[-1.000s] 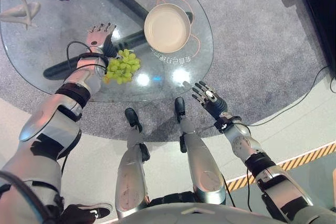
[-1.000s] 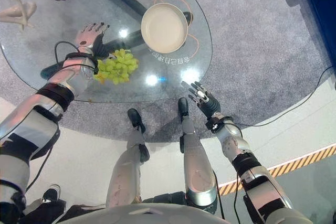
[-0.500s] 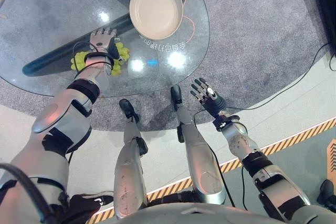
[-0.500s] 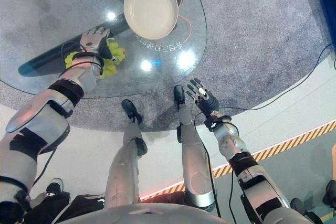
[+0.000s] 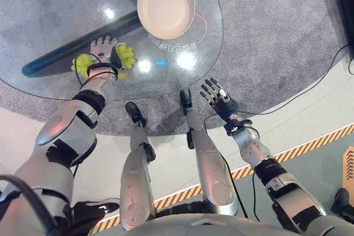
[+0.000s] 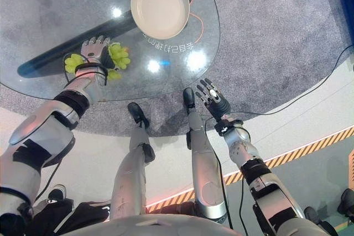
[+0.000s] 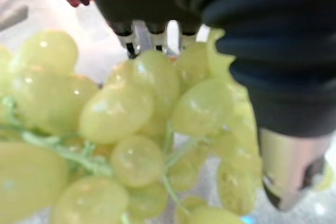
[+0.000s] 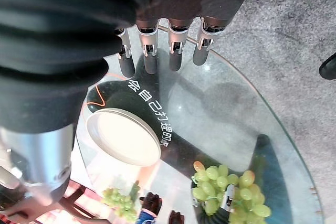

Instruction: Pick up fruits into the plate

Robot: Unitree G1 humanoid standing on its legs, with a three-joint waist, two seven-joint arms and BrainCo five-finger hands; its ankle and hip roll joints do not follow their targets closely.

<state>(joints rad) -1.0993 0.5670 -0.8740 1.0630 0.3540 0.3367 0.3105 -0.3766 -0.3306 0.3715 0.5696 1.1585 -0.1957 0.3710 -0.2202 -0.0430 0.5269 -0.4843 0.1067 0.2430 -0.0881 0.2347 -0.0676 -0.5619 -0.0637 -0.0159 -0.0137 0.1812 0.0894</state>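
Grapes directly under the left robot hand, plate beyond them

The bunch of green grapes [image 5: 123, 56] lies on the glass desk [image 5: 50, 20], showing on both sides of the left robot hand [image 5: 103, 48], which sits right on top of it; whether its fingers have closed on the bunch I cannot tell. The empty plate [image 5: 165, 6] stands farther out on the desk, up and to the right of the bunch. The right robot hand [image 5: 219, 95] hangs off the desk edge, fingers spread and empty, much farther from the fruit.
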